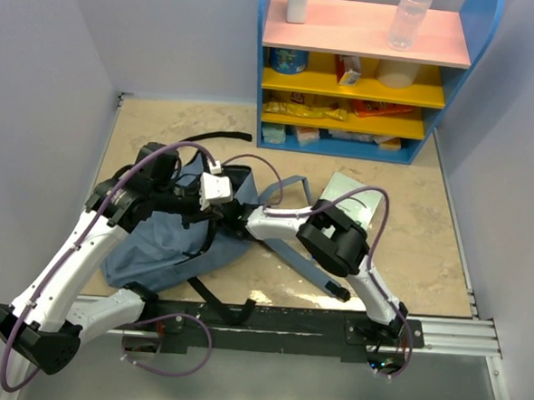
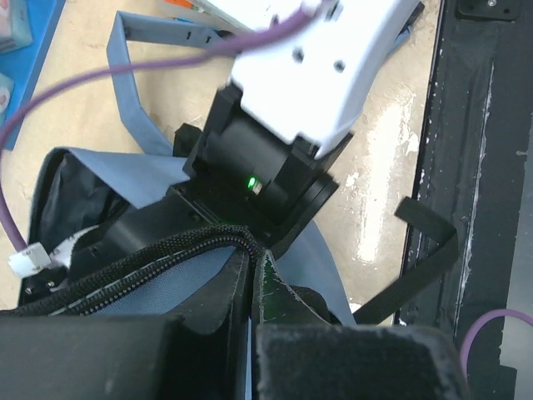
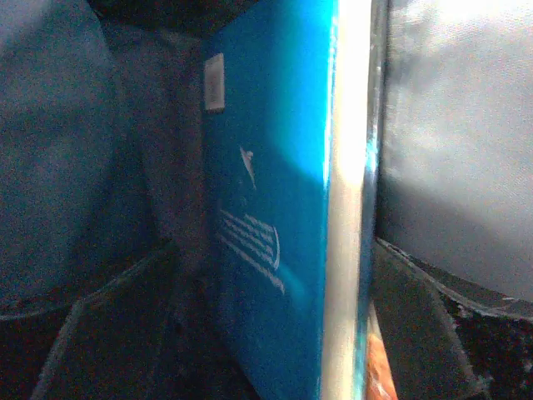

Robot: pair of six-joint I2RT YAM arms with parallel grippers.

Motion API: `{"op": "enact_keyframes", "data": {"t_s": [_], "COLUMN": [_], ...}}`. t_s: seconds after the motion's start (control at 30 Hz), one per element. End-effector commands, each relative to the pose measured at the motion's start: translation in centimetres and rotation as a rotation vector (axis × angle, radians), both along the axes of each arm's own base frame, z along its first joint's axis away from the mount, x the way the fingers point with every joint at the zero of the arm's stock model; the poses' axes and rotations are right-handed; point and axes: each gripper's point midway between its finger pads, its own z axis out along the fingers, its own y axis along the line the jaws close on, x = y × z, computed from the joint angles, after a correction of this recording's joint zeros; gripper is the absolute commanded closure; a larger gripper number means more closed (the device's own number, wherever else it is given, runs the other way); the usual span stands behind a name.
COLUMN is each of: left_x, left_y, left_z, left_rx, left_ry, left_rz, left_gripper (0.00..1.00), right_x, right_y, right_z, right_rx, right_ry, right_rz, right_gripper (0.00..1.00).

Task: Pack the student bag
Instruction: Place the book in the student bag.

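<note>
1. Top external view: the student bag (image 1: 155,243) is seen lying on the table (image 1: 427,246) toward 9 o'clock, its mouth turned to 1 o'clock.
2. The zip rim is pinched by the left gripper (image 2: 251,287), jaws pressed together on the fabric.
3. Inside the bag, the right gripper (image 3: 262,329) is shown with jaws spread either side of a blue book (image 3: 266,167).
4. A pale book (image 1: 353,198) lies at 3 o'clock of the bag; packing is judged partly done, that book, the orange one under it and the zip being left.

Table (image 1: 418,246), student bag (image 1: 156,240), book (image 1: 342,186), shelf (image 1: 259,73)
</note>
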Motion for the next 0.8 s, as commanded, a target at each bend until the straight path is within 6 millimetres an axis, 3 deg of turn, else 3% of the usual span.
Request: {"op": "enact_keyframes", "data": {"t_s": [0.0,0.07,0.1,0.17,0.2,0.23,0.27,0.3,0.33,0.4,0.43,0.47,0.5,0.53,0.6,0.63,0.67,0.77], "left_x": [0.5,0.5,0.5,0.7,1.0,1.2,1.4,1.9,2.1,3.0,3.2,3.3,3.8,4.1,4.8,5.0,5.1,5.6], "left_y": [-1.2,-1.2,-1.1,-1.0,-0.9,-0.9,-0.9,-0.7,-0.7,-0.5,-0.4,-0.2,0.1,0.4,1.5,1.6,1.6,0.0], "left_z": [3.8,3.5,3.4,3.0,2.7,2.6,2.5,2.2,2.0,1.2,0.6,0.0,-0.8,-2.2,-4.6,-5.0,-5.2,-3.1], "left_rx": [-0.102,-0.106,-0.104,-0.096,-0.085,-0.08,-0.074,-0.06,-0.052,-0.02,-0.006,0.013,0.041,0.067,0.143,0.156,0.162,0.088], "left_ry": [-0.129,-0.129,-0.128,-0.12,-0.116,-0.113,-0.111,-0.109,-0.107,-0.109,-0.102,-0.103,-0.104,-0.098,-0.088,-0.089,-0.087,-0.051], "left_rz": [-0.045,-0.04,-0.032,-0.018,-0.006,0.002,0.009,0.027,0.034,0.053,0.057,0.054,0.07,0.081,0.12,0.123,0.119,0.116], "left_gripper": [1.0,1.0,1.0,1.0,1.0,1.0,0.97,0.96,0.95,0.94,0.94,0.95,0.96,0.98,0.99,0.99,0.87,0.41], "right_x": [0.5,0.9,0.8,0.8,0.4,0.4,0.0,-0.1,0.3,0.0,0.6,0.4,0.6,1.8,1.3,2.3,1.7,1.9], "right_y": [-5.1,-7.9,-9.4,-11.5,-13.0,-14.5,-16.2,-17.4,-19.2,-22.9,-25.6,-27.9,-29.6,-32.6,-36.4,-39.2,-40.8,-44.2], "right_z": [8.2,8.4,10.0,11.1,10.5,12.9,12.1,12.7,14.2,12.9,14.8,12.9,12.8,13.2,13.6,13.8,14.2,14.1], "right_rx": [-0.126,-0.202,-0.227,-0.271,-0.336,-0.331,-0.392,-0.405,-0.398,-0.451,-0.413,-0.442,-0.431,-0.412,-0.366,-0.362,-0.357,-0.405], "right_ry": [-0.202,-0.222,-0.256,-0.273,-0.281,-0.317,-0.301,-0.302,-0.306,-0.255,-0.254,-0.218,-0.196,-0.181,-0.176,-0.167,-0.17,-0.167], "right_rz": [-0.056,-0.088,-0.095,-0.106,-0.098,-0.133,-0.134,-0.145,-0.183,-0.23,-0.294,-0.319,-0.362,-0.44,-0.507,-0.58,-0.608,-0.671], "right_gripper": [0.01,0.01,0.01,0.01,0.01,0.01,0.01,0.01,0.01,0.01,0.01,0.01,0.01,0.01,0.02,0.01,0.01,0.01]}}
